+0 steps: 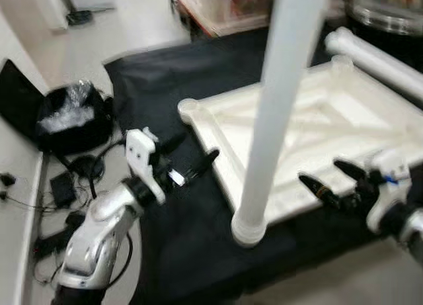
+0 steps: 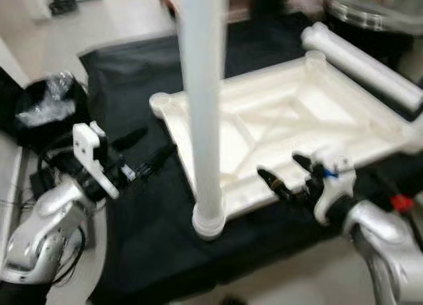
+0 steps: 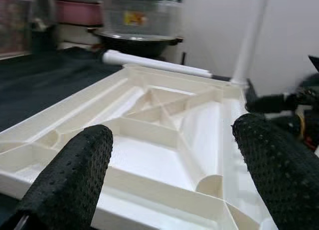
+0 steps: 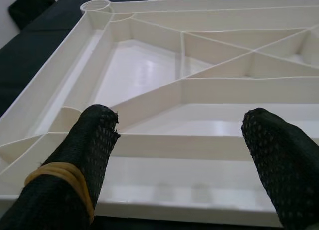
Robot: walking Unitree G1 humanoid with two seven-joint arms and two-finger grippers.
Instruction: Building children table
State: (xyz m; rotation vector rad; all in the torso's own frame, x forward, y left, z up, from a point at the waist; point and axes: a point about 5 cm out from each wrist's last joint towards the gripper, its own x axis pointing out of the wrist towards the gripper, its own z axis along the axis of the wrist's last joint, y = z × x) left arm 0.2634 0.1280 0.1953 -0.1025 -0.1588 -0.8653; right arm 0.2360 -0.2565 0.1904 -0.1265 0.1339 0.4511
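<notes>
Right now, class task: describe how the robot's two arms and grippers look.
Both arms are silver, each ending in a white wrist block. The left gripper and right gripper have two long black fingers with dotted pads. One right finger wears a yellow rubber band.

Both arms are up and reaching forward. The left arm (image 1: 99,242) comes in from the lower left, silver and bent at the elbow, with its white wrist block tipped upward. The left gripper (image 1: 188,161) points off to the right, its two black fingers (image 3: 75,175) spread wide with nothing between them. The right arm (image 2: 390,245) comes in from the lower right, forearm angled up and inward. The right gripper (image 2: 287,173) points left, fingers (image 4: 279,160) also wide apart and empty; one of them has a yellow rubber band around it. The grippers face each other, well apart.
</notes>
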